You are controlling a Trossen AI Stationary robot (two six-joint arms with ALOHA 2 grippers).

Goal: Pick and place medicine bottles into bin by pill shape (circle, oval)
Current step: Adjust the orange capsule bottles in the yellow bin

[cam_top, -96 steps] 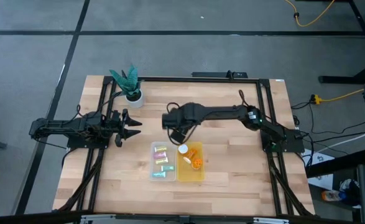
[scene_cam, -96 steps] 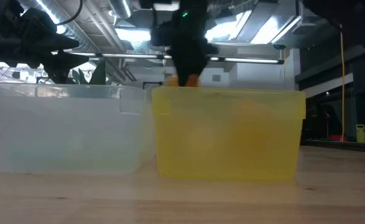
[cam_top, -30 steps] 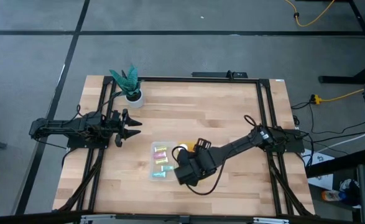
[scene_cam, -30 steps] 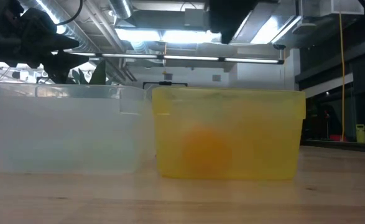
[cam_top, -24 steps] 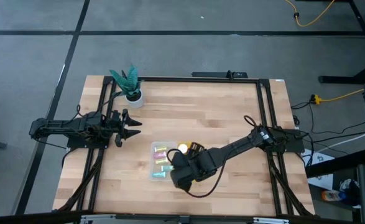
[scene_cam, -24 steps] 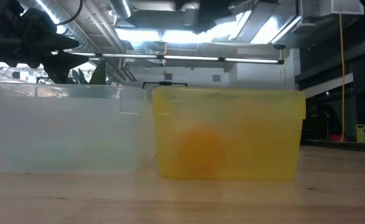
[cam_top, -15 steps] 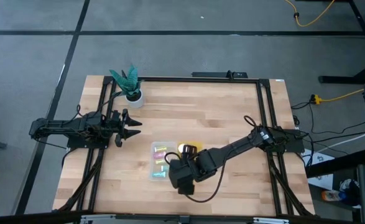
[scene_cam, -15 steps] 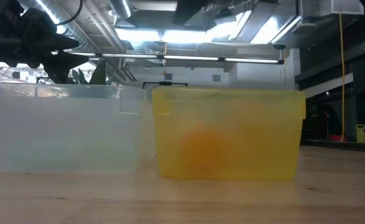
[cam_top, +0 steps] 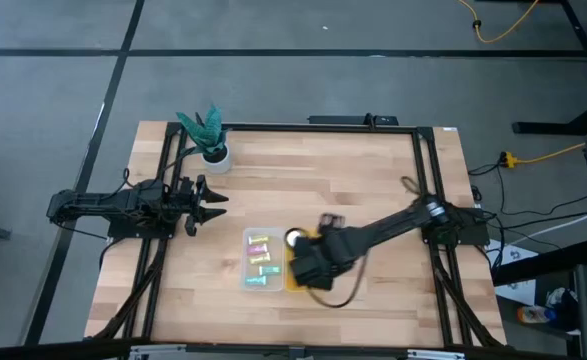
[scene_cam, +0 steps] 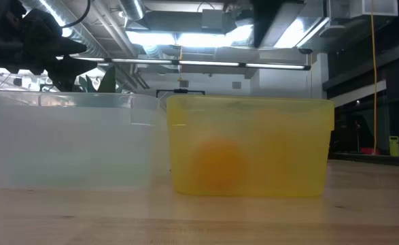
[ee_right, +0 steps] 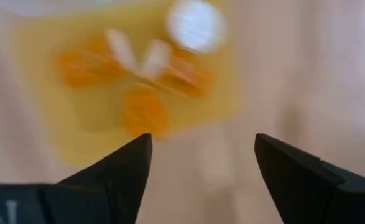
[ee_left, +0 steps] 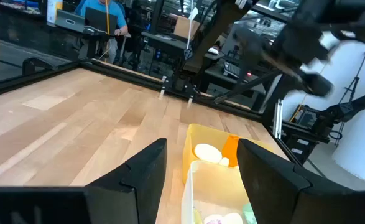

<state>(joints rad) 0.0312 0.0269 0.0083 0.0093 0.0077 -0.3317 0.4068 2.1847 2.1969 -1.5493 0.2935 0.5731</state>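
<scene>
A clear bin (cam_top: 260, 260) holds several pastel vials (cam_top: 263, 256), which lie on its floor. Beside it, a yellow bin (cam_top: 318, 236) holds orange bottles (ee_right: 138, 112), one showing a white cap (ee_right: 194, 25). One orange bottle shows through the yellow wall in the low view (scene_cam: 216, 163). My right gripper (cam_top: 305, 270) hovers over the yellow bin, pointing down, open and empty (ee_right: 203, 140). My left gripper (cam_top: 218, 203) waits open and empty at the table's left, higher than the bins (ee_left: 202, 144) and nearer the far edge.
A white pot with a green plant (cam_top: 215, 152) stands at the far left of the table. Black frame rails run along the table's left and right sides. Bare wood lies beyond the bins toward the far edge (cam_top: 323, 180).
My right gripper, open and empty, has swung above the bins, first a little toward the table's left and near edge, then back toward the right and far edge over the yellow bin. An orange bottle now lies by the yellow bin's near wall, where none was before.
</scene>
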